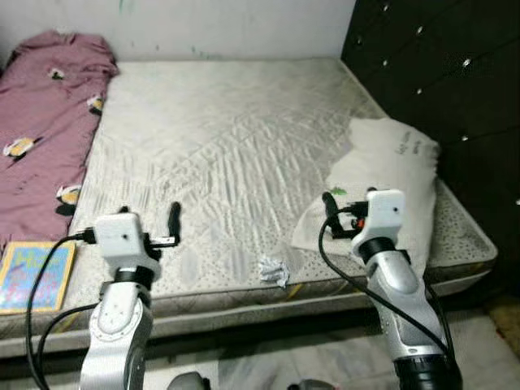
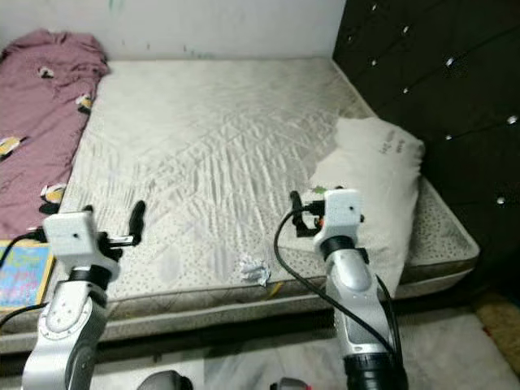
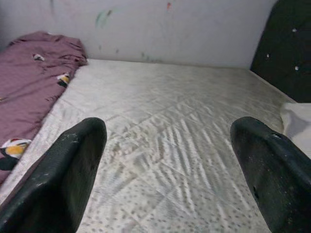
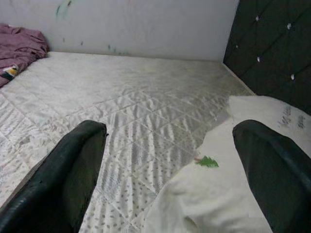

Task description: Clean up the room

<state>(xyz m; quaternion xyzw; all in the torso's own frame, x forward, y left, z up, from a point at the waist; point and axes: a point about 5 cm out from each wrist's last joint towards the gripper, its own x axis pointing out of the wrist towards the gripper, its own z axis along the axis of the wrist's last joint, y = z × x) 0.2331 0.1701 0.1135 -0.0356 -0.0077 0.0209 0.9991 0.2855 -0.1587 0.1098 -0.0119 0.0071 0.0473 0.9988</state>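
A bare quilted mattress (image 1: pixel 236 154) lies before me. A crumpled white paper wad (image 1: pixel 273 272) sits near its front edge, between my two arms. A white pillow (image 1: pixel 390 175) with a small green leaf (image 4: pixel 207 162) on it lies at the right, by the black headboard. A maroon patterned blanket (image 1: pixel 45 122) is bunched along the left side. My left gripper (image 1: pixel 174 221) hovers open over the front left of the mattress. My right gripper (image 1: pixel 329 211) is open too, at the pillow's near left edge. Nothing is between either pair of fingers.
A colourful picture book (image 1: pixel 34 275) lies on the mattress's front left corner. The black tufted headboard (image 1: pixel 439 73) stands along the right, a white wall (image 1: pixel 219 24) at the far end. Pale floor (image 1: pixel 276 357) shows below the mattress edge.
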